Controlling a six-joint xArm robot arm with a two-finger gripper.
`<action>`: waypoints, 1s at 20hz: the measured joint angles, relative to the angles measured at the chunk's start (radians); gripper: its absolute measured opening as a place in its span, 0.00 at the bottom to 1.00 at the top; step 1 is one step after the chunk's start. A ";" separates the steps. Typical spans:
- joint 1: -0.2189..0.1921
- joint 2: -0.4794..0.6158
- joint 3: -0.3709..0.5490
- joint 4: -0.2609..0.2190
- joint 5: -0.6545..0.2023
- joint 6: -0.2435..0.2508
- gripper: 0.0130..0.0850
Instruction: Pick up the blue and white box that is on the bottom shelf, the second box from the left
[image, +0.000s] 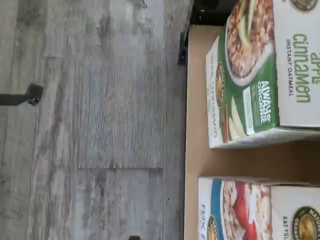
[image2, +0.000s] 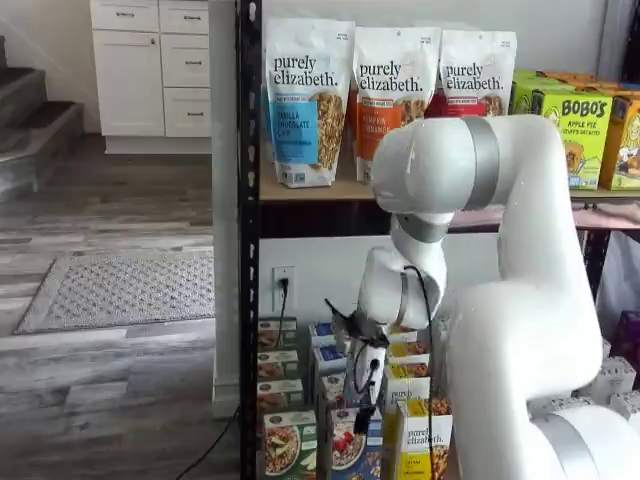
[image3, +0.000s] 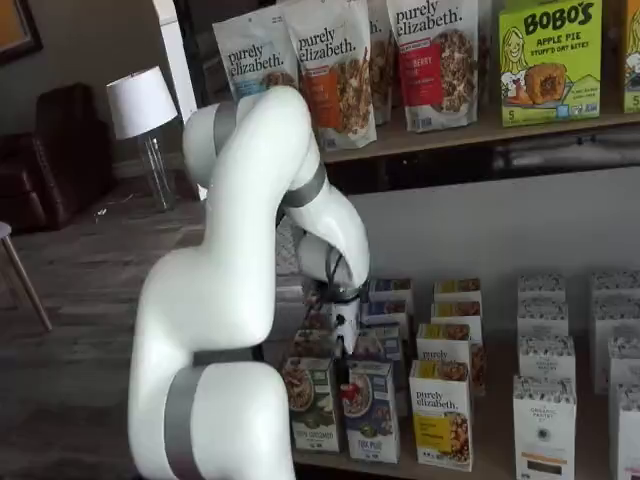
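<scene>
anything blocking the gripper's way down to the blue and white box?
Nothing visible does. The gripper hangs just above the front-row blue and white box on the bottom shelf. The green-topped box and yellow-topped box stand close beside it, not over it.

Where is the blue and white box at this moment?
In both shelf views the blue and white box stands upright at the bottom shelf's front edge, between a green-topped box and a yellow-topped box.

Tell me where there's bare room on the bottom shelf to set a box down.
The bare board shows in a shelf view between the yellow-topped box and the white boxes, also beyond them toward the wall. The bottom shelf is crowded where the green-topped box and the blue and white box stand close together.
</scene>
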 joint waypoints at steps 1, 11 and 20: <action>0.000 0.004 -0.011 -0.005 0.020 0.005 1.00; 0.017 0.070 -0.121 0.017 0.086 0.012 1.00; 0.019 0.095 -0.119 0.056 -0.001 -0.025 1.00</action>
